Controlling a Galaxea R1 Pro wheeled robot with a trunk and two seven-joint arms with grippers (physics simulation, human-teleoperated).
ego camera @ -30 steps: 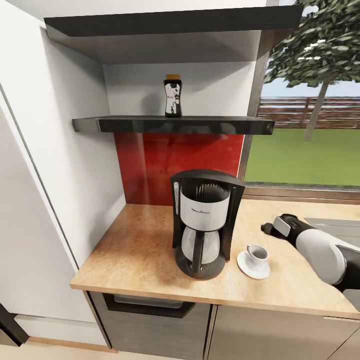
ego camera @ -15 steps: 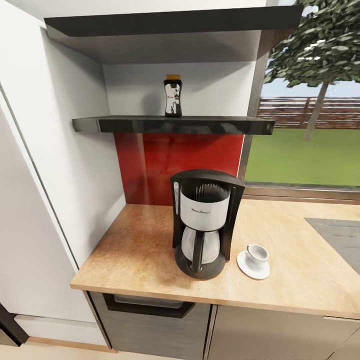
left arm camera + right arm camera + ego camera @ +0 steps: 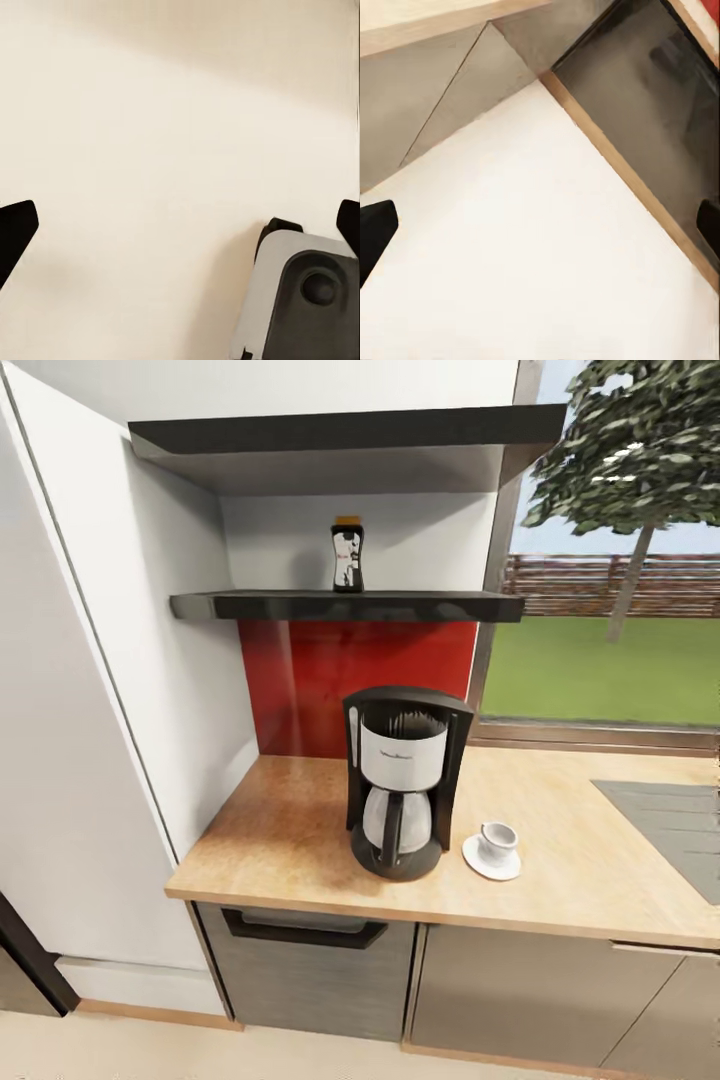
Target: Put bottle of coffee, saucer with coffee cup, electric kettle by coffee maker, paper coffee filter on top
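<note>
One coffee cup (image 3: 496,842) sits on saucer (image 3: 491,864)

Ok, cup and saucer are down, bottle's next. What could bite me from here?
1. The bottle of coffee stands tall and narrow on the high shelf; a nudge could tip it.
2. The coffee maker sits right below, so a dropped bottle may hit it.
3. The coffee cup on its saucer sits close beside the machine; a passing arm could knock it.
</note>
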